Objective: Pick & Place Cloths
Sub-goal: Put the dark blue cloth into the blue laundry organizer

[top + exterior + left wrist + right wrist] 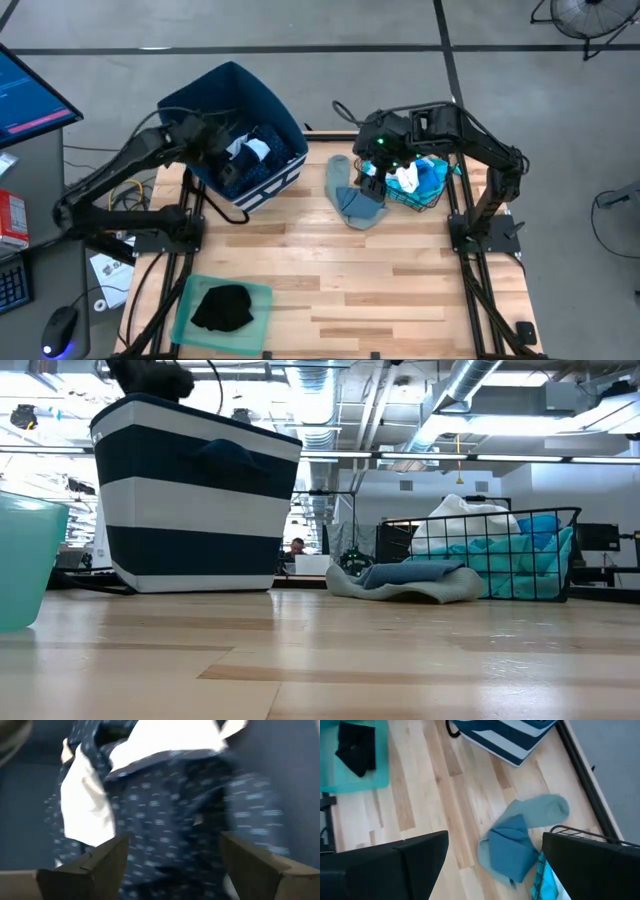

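Note:
My left gripper hangs open inside the dark blue striped bin, its fingers on either side of a dotted navy cloth and a white cloth lying in the bin. My right gripper is open in the air at the near-left corner of the wire basket, which holds turquoise and white cloths. A grey cloth with a blue cloth on top of it lies flat on the table beside the basket. A black cloth lies in the green tray.
The bin stands at the far left and the basket at the far right. The green tray sits at the near left edge. Bare wooden table lies between them and along the near right.

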### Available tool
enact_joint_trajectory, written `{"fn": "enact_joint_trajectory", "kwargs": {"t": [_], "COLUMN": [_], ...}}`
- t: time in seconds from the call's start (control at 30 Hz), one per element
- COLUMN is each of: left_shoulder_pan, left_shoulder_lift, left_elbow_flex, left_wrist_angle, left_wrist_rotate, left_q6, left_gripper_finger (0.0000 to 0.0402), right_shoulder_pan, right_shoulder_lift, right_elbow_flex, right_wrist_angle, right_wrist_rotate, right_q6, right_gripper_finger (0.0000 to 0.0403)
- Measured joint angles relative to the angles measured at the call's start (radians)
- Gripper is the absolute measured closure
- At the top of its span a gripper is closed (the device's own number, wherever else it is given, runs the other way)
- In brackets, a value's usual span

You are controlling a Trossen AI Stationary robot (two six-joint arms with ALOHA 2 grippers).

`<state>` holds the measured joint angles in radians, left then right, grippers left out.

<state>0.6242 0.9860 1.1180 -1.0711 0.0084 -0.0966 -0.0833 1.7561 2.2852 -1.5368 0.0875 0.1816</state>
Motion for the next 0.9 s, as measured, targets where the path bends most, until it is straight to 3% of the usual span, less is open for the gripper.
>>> {"fn": "enact_joint_trajectory", "kwargs": {"t": [0.2,0.3,0.47,0.67,0.77,0.9], "left_shoulder_pan": [-0.062,-0.084,-0.084,-0.084,-0.081,-0.04], "left_shoulder_lift": [-0.141,-0.154,-0.06,0.07,0.115,0.17], "left_elbow_flex": [0.026,0.027,-0.006,-0.083,-0.128,-0.178], "left_wrist_angle": [0.102,0.126,0.134,0.133,0.139,0.148], "left_wrist_rotate": [0.071,0.066,0.046,0.142,0.07,-0.19], "left_q6": [-0.049,-0.05,-0.007,0.063,0.09,0.121], "left_gripper_finger": [0.0112,0.0113,0.0128,0.0161,0.0174,0.0195], "right_shoulder_pan": [0.06,0.088,0.124,0.146,0.15,0.148], "right_shoulder_lift": [0.0,0.0,0.0,0.0,0.0,0.0], "right_elbow_flex": [0.0,0.0,0.0,0.0,0.0,0.0], "right_wrist_angle": [0.001,0.006,0.032,0.057,0.063,0.069], "right_wrist_rotate": [0.0,0.0,0.0,0.0,0.019,0.046], "right_q6": [0.041,0.053,0.056,0.057,0.059,0.082], "right_gripper_finger": [0.0088,0.0088,0.0088,0.0088,0.0088,0.0088]}}
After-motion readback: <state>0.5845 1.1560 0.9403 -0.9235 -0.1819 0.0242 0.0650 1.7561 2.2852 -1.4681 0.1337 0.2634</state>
